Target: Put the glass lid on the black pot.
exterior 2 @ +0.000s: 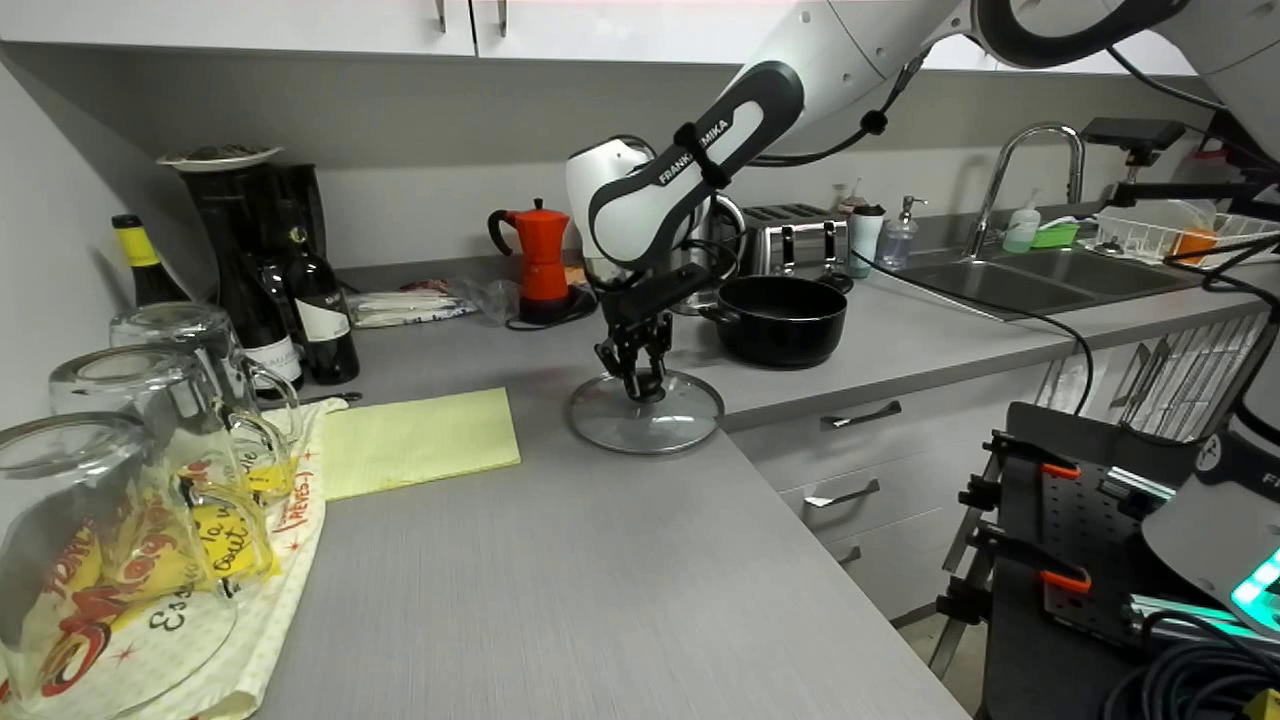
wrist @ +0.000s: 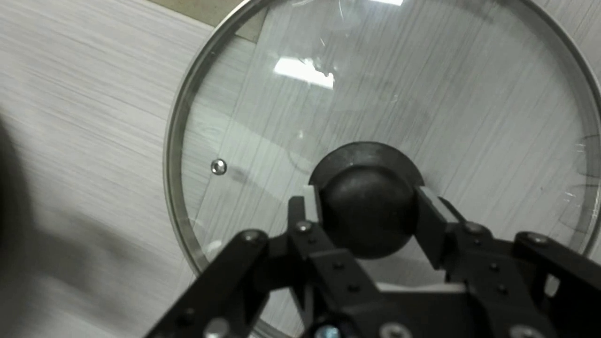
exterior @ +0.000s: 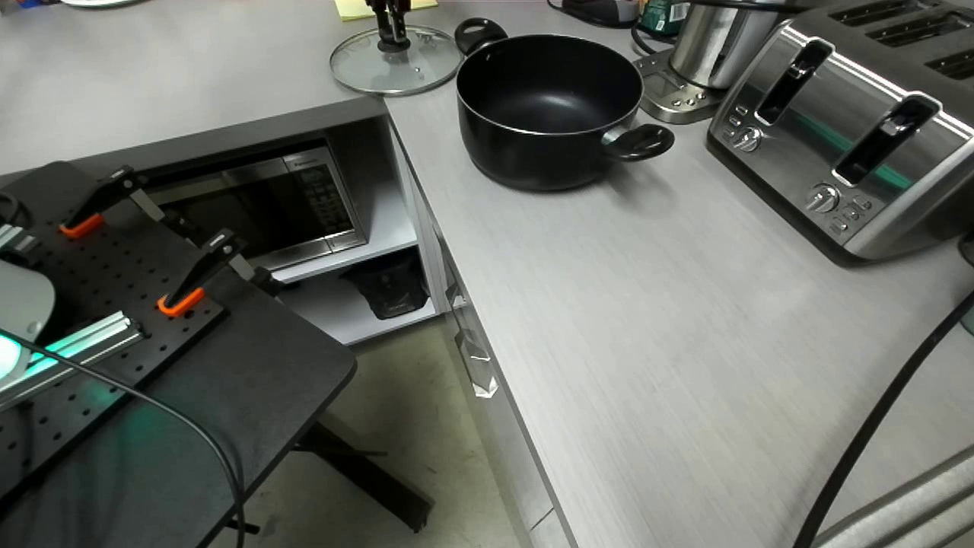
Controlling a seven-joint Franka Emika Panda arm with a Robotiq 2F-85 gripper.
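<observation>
The glass lid (exterior: 428, 65) is round and clear with a metal rim and a dark knob. It is at the counter's inner corner, beside the black pot (exterior: 544, 156). Both also show in an exterior view, the lid (exterior 2: 620, 428) left of the pot (exterior 2: 785, 325). The pot is open on top, with two side handles. My gripper (exterior: 393, 34) points down over the lid. In the wrist view its fingers (wrist: 371, 199) touch both sides of the knob, with the glass (wrist: 281, 117) spread below. I cannot tell whether the lid rests flat or is slightly raised.
A chrome toaster (exterior: 845, 137) and a steel container (exterior: 704, 49) stand beyond the pot. A red moka pot (exterior 2: 543, 260), a yellow cloth (exterior 2: 420, 440) and glass mugs (exterior 2: 150, 400) are elsewhere on the counter. The counter's front edge (exterior: 426, 205) runs close to lid and pot.
</observation>
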